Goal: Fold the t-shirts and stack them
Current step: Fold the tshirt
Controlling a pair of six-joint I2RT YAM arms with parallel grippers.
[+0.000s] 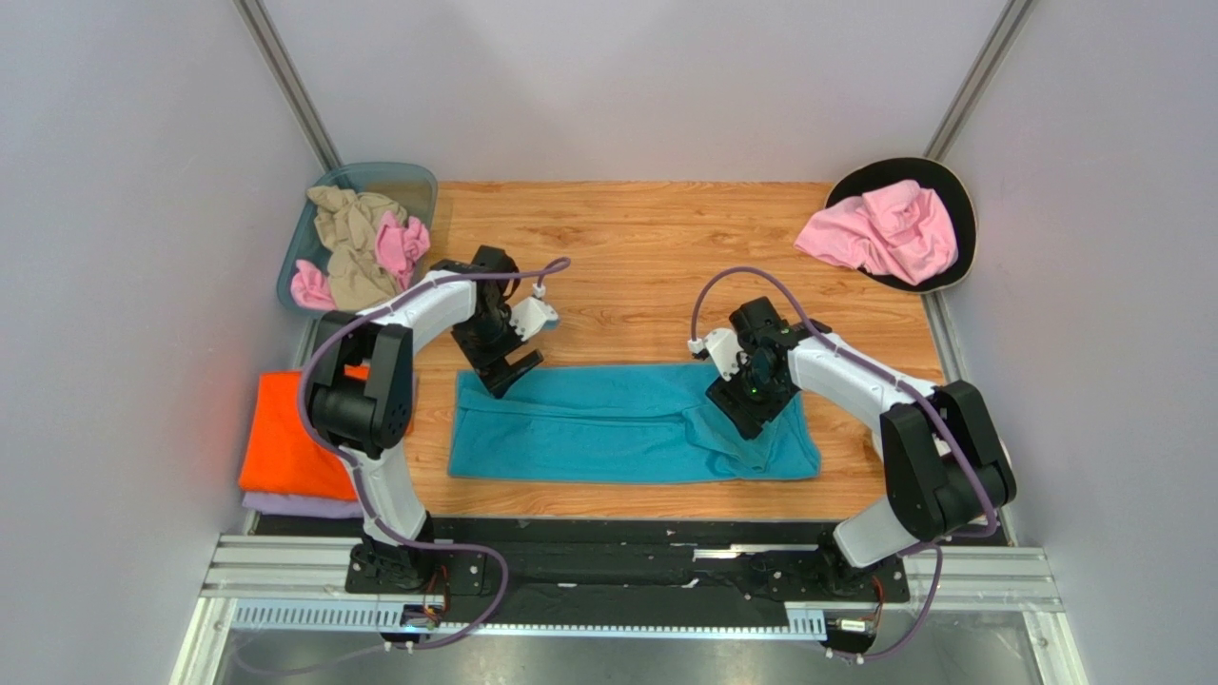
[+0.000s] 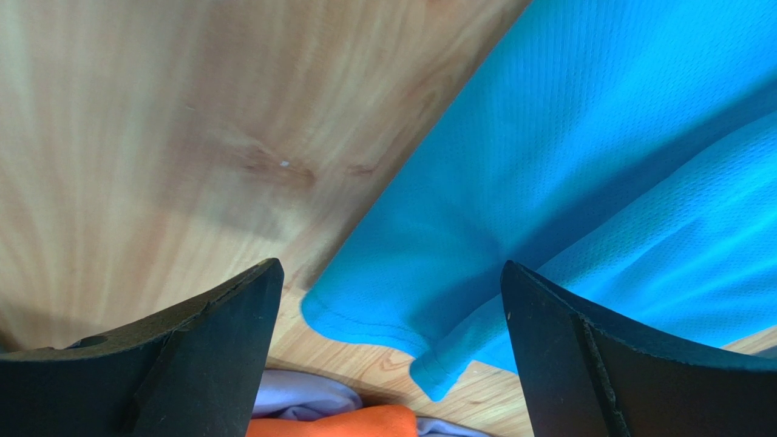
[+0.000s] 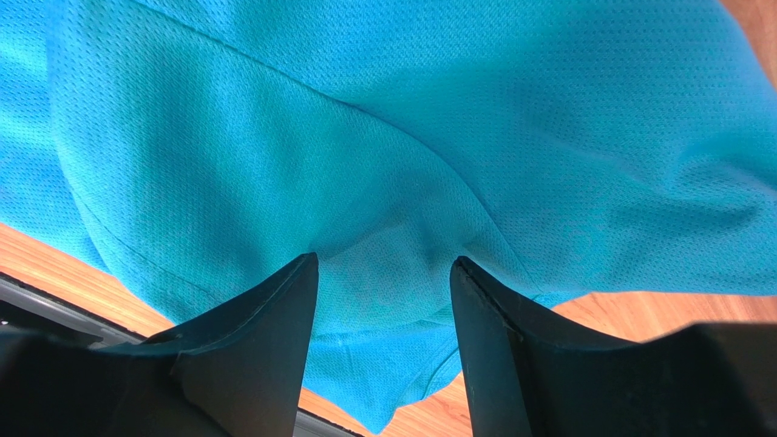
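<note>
A teal t-shirt (image 1: 615, 424) lies folded into a long strip across the middle of the wooden table (image 1: 644, 243). My left gripper (image 1: 503, 374) is open and empty, low over the shirt's far left corner (image 2: 392, 309). My right gripper (image 1: 746, 411) is open just above the shirt's right part (image 3: 383, 273), with bunched cloth between its fingers and nothing clamped. A folded orange shirt (image 1: 286, 435) lies on a folded lavender one (image 1: 300, 504) at the left edge; both show in the left wrist view (image 2: 347, 421).
A blue bin (image 1: 358, 236) at the far left holds crumpled tan and pink shirts. A pink shirt (image 1: 879, 231) lies on a black round tray (image 1: 961, 200) at the far right. Grey walls close in the sides.
</note>
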